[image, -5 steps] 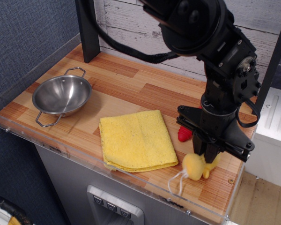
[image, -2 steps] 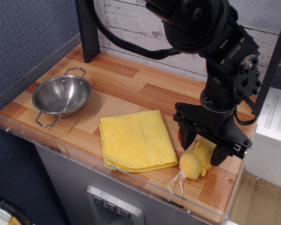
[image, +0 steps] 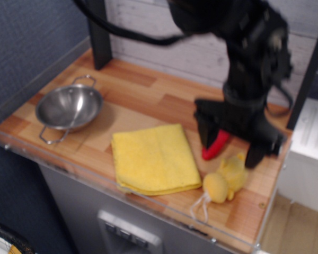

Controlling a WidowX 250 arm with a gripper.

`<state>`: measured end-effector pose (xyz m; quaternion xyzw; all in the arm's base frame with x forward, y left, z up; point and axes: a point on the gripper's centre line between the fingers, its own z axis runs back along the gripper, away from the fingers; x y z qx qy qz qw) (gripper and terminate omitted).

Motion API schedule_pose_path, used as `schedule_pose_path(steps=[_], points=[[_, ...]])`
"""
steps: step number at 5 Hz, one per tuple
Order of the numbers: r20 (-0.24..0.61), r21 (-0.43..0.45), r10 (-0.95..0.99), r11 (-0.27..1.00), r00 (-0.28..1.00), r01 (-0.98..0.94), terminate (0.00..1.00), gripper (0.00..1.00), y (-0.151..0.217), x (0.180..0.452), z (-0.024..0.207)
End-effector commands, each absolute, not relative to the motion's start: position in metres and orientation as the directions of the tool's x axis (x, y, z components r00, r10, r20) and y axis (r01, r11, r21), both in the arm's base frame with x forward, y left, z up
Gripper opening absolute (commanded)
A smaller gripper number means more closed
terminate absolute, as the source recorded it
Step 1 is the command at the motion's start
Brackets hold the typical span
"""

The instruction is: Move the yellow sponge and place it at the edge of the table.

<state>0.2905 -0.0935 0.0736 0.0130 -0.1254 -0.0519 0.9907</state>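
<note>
The yellow sponge (image: 226, 180), two soft rounded blobs with a white string loop, lies on the striped wooden table (image: 143, 90) near its front right edge, just behind the clear acrylic rim. My black gripper (image: 230, 145) hangs above and behind it, jaws spread wide and empty, clear of the sponge. The frame is motion-blurred.
A large flat folded yellow cloth (image: 153, 159) lies left of the sponge. A steel bowl with handles (image: 69, 108) sits at the front left. A red object (image: 216, 145) lies under the gripper. A black post (image: 99, 37) stands at the back.
The gripper opened and let go of the sponge, then rose up and back. The sponge stays near the front right edge.
</note>
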Motion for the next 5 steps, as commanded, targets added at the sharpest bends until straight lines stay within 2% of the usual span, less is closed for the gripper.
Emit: schedule_pose_path(steps=[1, 3, 4, 5], points=[[0.407, 0.043, -0.037, 0.999, 0.913, 0.021, 0.00, 1.00, -0.075, 0.286, 0.146], [0.504, 0.135, -0.071, 0.991, 0.861, 0.002, 0.00, 1.00, -0.069, 0.277, 0.159], [0.504, 0.135, -0.071, 0.991, 0.861, 0.002, 0.00, 1.00, -0.069, 0.277, 0.159], [0.504, 0.135, -0.071, 0.991, 0.861, 0.002, 1.00, 1.00, -0.069, 0.277, 0.159]])
